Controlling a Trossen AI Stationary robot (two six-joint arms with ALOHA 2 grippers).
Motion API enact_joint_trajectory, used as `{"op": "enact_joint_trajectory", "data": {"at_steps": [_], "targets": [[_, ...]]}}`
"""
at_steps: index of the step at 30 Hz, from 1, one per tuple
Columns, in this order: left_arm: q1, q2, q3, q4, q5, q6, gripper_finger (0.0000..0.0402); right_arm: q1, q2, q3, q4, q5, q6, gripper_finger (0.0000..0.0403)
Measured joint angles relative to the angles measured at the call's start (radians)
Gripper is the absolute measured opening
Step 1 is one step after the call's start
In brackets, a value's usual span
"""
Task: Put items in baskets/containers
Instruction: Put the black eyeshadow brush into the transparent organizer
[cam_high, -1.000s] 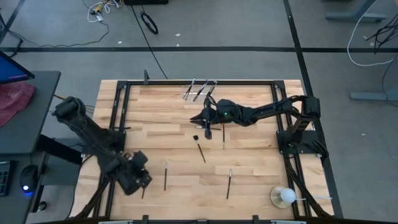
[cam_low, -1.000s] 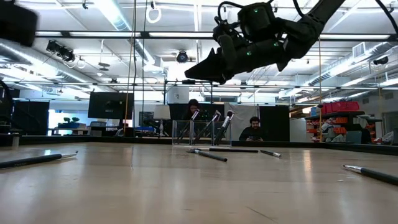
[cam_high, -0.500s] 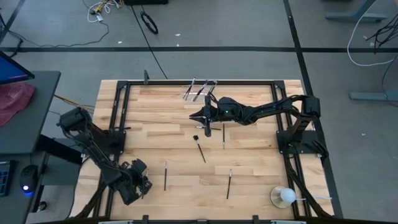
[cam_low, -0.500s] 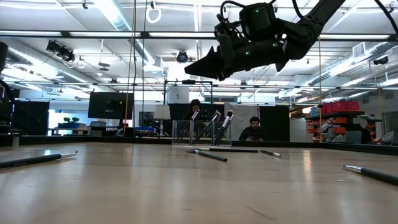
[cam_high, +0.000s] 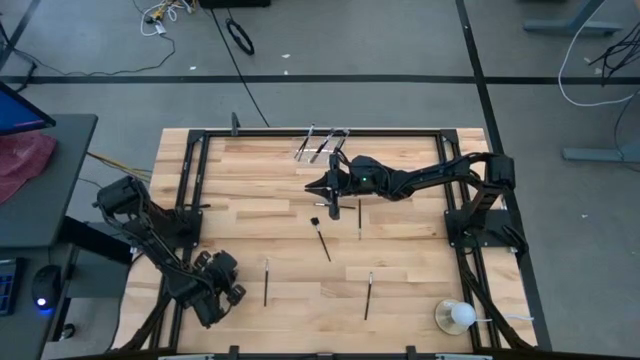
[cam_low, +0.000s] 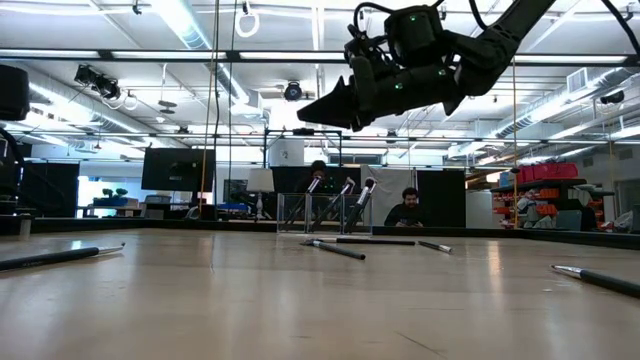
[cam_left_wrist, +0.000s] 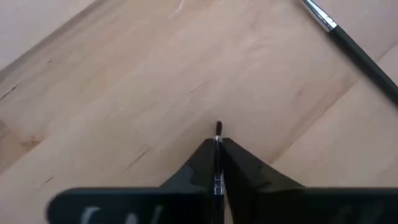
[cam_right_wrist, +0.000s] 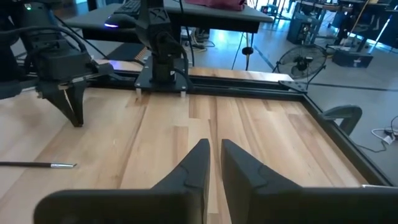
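Thin black brushes lie flat on the wooden table: one (cam_high: 266, 282) at the near left, one (cam_high: 323, 240) in the middle, one (cam_high: 360, 220) beside it, one (cam_high: 369, 295) at the near right. A clear holder (cam_high: 322, 142) at the far edge has brushes leaning in it (cam_low: 340, 195). My left gripper (cam_high: 228, 290) is low at the near left corner, shut on a brush (cam_left_wrist: 218, 129). My right gripper (cam_high: 312, 188) hangs above the table's middle, shut with nothing in it (cam_right_wrist: 216, 144). My left gripper pinches a thin brush between its two fingers (cam_left_wrist: 239, 165), with the silver ferrule (cam_left_wrist: 217, 182) showing in the slit between them. The dark tip (cam_left_wrist: 218, 127) sticks out just past the fingertips. The fingers slant steeply down at the table. The brush runs along the slit.
A white ball on a clear base (cam_high: 457, 316) stands at the near right corner. A black frame rail (cam_high: 250, 131) runs round the table. Another brush (cam_left_wrist: 354, 50) lies close to my left gripper. People sit in the room beyond the far edge (cam_low: 407, 208).
My left gripper has sunk toward the table at the near left corner and tipped more steeply downward. My right arm has kept still.
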Motion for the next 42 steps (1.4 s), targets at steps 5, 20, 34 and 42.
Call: {"op": "enact_joint_trajectory", "data": {"at_steps": [5, 20, 34, 42], "targets": [[0.002, 0.003, -0.001, -0.001, -0.027, -0.003, 0.0011, 0.0, 0.0, 0.0, -0.01, 0.0, 0.0, 0.0041], [0.327, -0.01, -0.042, 0.124, -0.385, 0.411, 0.0001, 0.0, 0.0, 0.0, -0.015, 0.0, 0.0, 0.0041], [0.443, -0.361, -0.279, 0.64, -0.13, 1.015, 0.0032, 0.0, 0.001, 0.0, -0.081, 0.0, 0.0, 0.0041], [0.288, -0.371, -0.28, 0.526, 0.02, 0.941, 0.0133, 0.0, 0.001, 0.0, -0.062, 0.0, 0.004, 0.0041]]}}
